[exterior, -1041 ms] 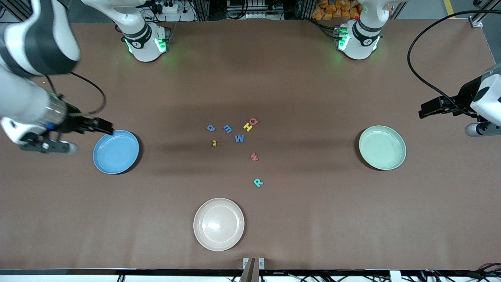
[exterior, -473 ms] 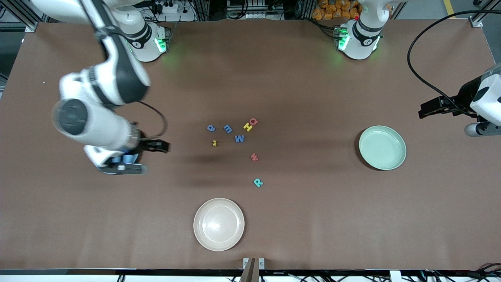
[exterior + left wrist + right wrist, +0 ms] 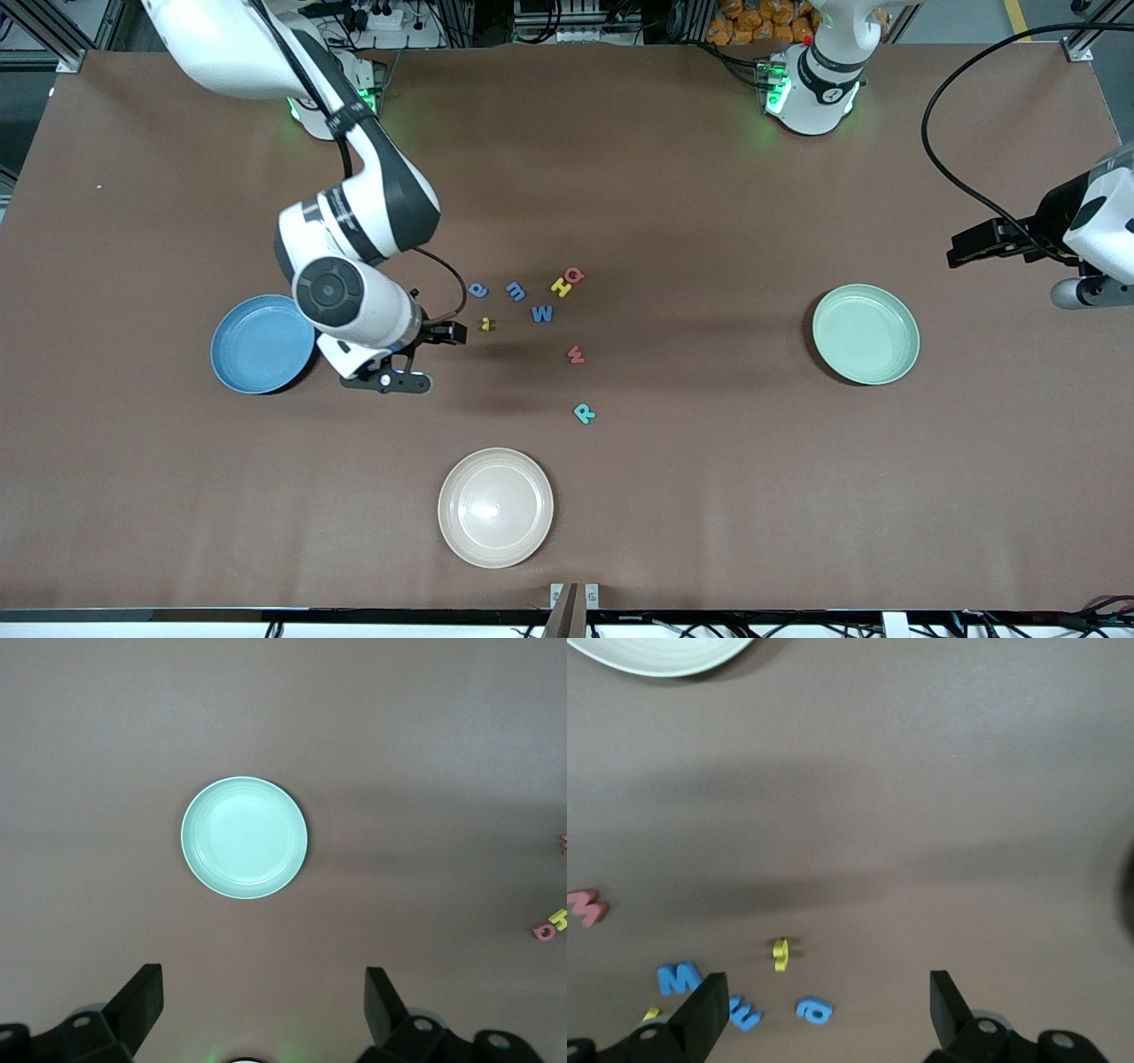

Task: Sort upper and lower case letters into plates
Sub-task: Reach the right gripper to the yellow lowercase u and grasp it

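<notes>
Right claw (image 3: 440,335) released, up over bare counter (image 3: 709,496) between the blue plate (image 3: 257,344) and the letter cluster, just beside the small yellow letter (image 3: 485,324). Fingers spread wide in the right wrist view, nothing between them; same yellow letter (image 3: 780,953) on the counter ahead of the gap, with a blue M (image 3: 679,977), a blue m (image 3: 744,1012), a blue a (image 3: 812,1010) and a pink w (image 3: 585,906) around it.

Left claw (image 3: 961,248) released too, waiting high at the left arm's end of the counter, near the green plate (image 3: 866,334). Fingers wide apart in the left wrist view, holding nothing, with the green plate (image 3: 244,837) well ahead.

Blue plate toward the right arm's end, green plate toward the left arm's end, both flat on the counter with no letter in them. White plate (image 3: 495,507) nearest the front camera, also without letters.

Letters loose mid-counter between the two plates: blue a (image 3: 477,290), blue m (image 3: 515,291), blue M (image 3: 541,313), yellow H (image 3: 560,286) touching pink Q (image 3: 574,276). Pink w (image 3: 576,355) nearer the camera than that group, teal R (image 3: 583,413) nearer still, between the pink w and the white plate.
</notes>
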You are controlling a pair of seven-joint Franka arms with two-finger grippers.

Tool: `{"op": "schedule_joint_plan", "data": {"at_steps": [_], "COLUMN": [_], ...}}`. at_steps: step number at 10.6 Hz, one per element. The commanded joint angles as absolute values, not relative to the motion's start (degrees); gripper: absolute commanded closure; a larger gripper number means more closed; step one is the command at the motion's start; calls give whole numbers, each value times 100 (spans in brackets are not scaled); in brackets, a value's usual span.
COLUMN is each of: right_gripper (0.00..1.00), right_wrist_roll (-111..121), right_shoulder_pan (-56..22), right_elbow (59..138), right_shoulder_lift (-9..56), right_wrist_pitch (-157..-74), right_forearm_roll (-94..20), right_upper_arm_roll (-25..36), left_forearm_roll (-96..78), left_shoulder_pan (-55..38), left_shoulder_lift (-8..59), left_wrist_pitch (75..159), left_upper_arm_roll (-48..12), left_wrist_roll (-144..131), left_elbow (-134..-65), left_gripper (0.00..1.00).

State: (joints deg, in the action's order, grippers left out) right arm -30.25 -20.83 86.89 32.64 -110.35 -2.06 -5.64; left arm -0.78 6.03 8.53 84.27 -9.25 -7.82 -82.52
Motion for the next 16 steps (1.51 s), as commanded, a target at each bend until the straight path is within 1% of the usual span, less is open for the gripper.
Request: {"op": "schedule_joint_plan", "data": {"at_steps": [1, 2, 4, 6, 8, 9, 10, 11, 12, 13, 16], "right_gripper": [0, 0, 0, 0, 0, 0, 0, 0, 0, 0, 0], "right_wrist_roll": [-3531, -3559, -3577, -3787, -3999, -3999, -4025, -4086, -4087, -4087, -4122], "right_shoulder_pan": [-2320, -2338, -2487, -2627, -2856, -2917, -2996, -3006, -3023, -2971, -3006], "right_elbow": [8640, 8770, 9375, 9457, 9501, 9588, 9641, 9737, 9869, 9922, 9940], "right_shoulder_lift": [3682, 3717, 3718, 3753, 3858, 3850, 3858, 3876, 3876, 3876, 3876], "right_wrist_pitch": [-11398, -11539, -12275, -12401, -12551, -12551, -12577, -12734, -12953, -13103, -13087], "right_forearm_roll": [-167, -184, -176, -167, -132, -106, 8, 52, 53, 53, 53], "right_upper_arm_roll": [-519, -527, -519, -519, -492, -483, -457, -440, -431, -439, -431], "left_forearm_roll": [-9, -9, -9, -148, -246, -246, -220, -185, -185, -185, -264], "left_shoulder_pan": [581, 606, 598, 589, 615, 589, 589, 598, 598, 615, 756], "left_shoulder_lift": [730, 712, 677, 651, 571, 545, 510, 405, 335, 282, 264], "left_wrist_pitch": [8271, 8262, 8192, 7833, 7848, 7892, 8032, 8190, 8226, 8296, 8437], "left_upper_arm_roll": [-984, -1045, -1072, -1090, -1107, -1134, -1351, -1632, -1722, -1792, -1819], "left_wrist_roll": [-739, -738, -729, -223, -228, -307, -464, -631, -772, -773, -677], "left_elbow": [-8340, -8367, -8411, -8551, -8675, -8744, -8884, -9042, -9174, -9298, -9491], "left_gripper": [0, 0, 0, 0, 0, 0, 0, 0, 0, 0, 0]}}
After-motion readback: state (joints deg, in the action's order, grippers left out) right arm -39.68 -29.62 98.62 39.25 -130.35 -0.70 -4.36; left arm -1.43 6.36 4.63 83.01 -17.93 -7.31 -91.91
